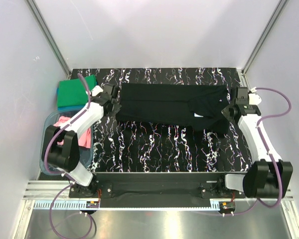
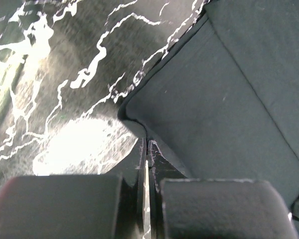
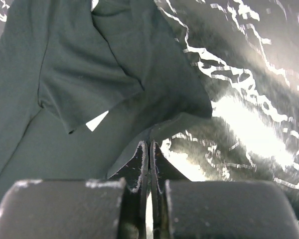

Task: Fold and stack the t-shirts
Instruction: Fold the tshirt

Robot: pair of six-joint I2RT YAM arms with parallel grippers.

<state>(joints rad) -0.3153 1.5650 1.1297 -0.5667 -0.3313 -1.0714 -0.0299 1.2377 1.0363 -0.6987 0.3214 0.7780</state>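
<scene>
Far left, on the table at its left edge: clear blue-tinted plastic tub (image 1: 49, 119) with the pink t-shirt (image 1: 83, 138) bunched inside, left arm passing over it. Just behind the tub, at the table's far-left corner: green t-shirt (image 1: 72, 90) folded flat on top of the blue t-shirt (image 1: 66, 107), only a thin blue strip showing at the near edge. Black white-veined marble table (image 1: 164, 149). Left gripper (image 1: 111, 103) sits low at the left end of the black t-shirt (image 1: 164, 104). In the left wrist view its jaws are pressed together, only a thin slit between them, tips (image 2: 147, 147) right at a rounded corner of the dark cloth (image 2: 214, 124), pinching that edge. The black t-shirt lies spread as a long band across the far half of the table, left to right between the two grippers, mostly flat, with more folds and overlap toward its right end. Small white neck label (image 1: 198, 115) shows right of centre near the front edge. Right gripper (image 1: 228, 112) is down at the shirt's right end. In the right wrist view its jaws are also shut tight, tips (image 3: 149, 147) nipping a raised edge of the cloth (image 3: 65, 74), a loose flap lying over the body of the shirt with a bit of white showing under it.
</scene>
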